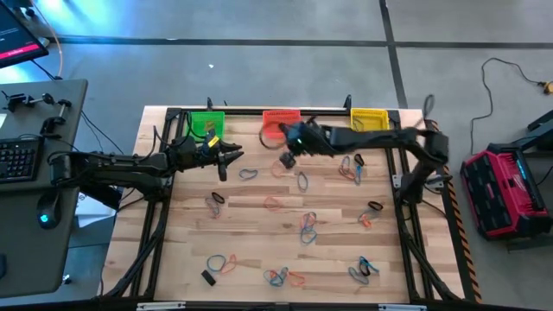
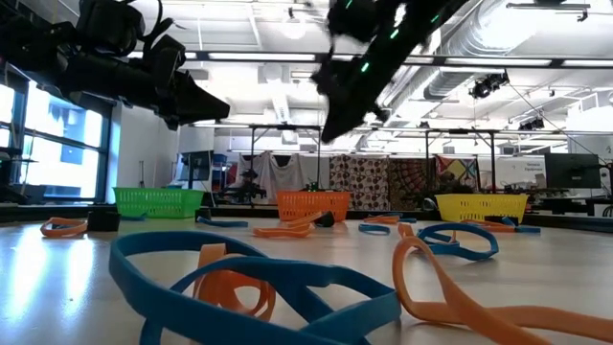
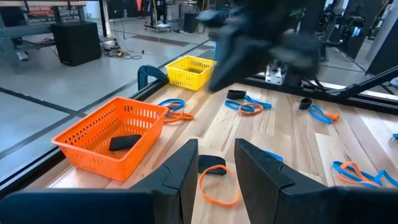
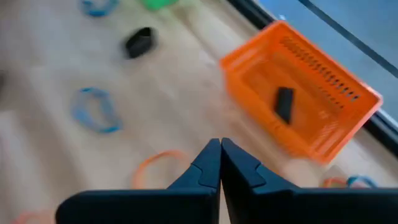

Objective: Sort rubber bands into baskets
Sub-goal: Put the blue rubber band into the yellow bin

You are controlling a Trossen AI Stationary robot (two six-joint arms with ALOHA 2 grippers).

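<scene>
The right gripper [image 4: 219, 163] hangs above the table with its fingers pressed together and nothing between them, just below the red-orange basket [image 1: 278, 119] at the upper centre of the high view. That basket already contains a black band [image 4: 283, 103]. The left gripper [image 3: 212, 167] hovers at the upper left-centre of the high view beside the green basket [image 1: 206, 123], jaws narrowly parted and empty. An orange band [image 3: 219, 186] lies directly ahead of its fingers. The yellow basket [image 1: 369, 117] stands at the upper right. The remaining rubber bands [image 1: 308, 226] are scattered across the wooden table [image 1: 259, 233], mostly in the centre and lower part. The step in hand is probably selection of the next band. Open the right fingers before descending, centre them over a single loop rather than a tangled pair, and press to the board before closing. Keep the two arms clear of each other near the centre.
</scene>
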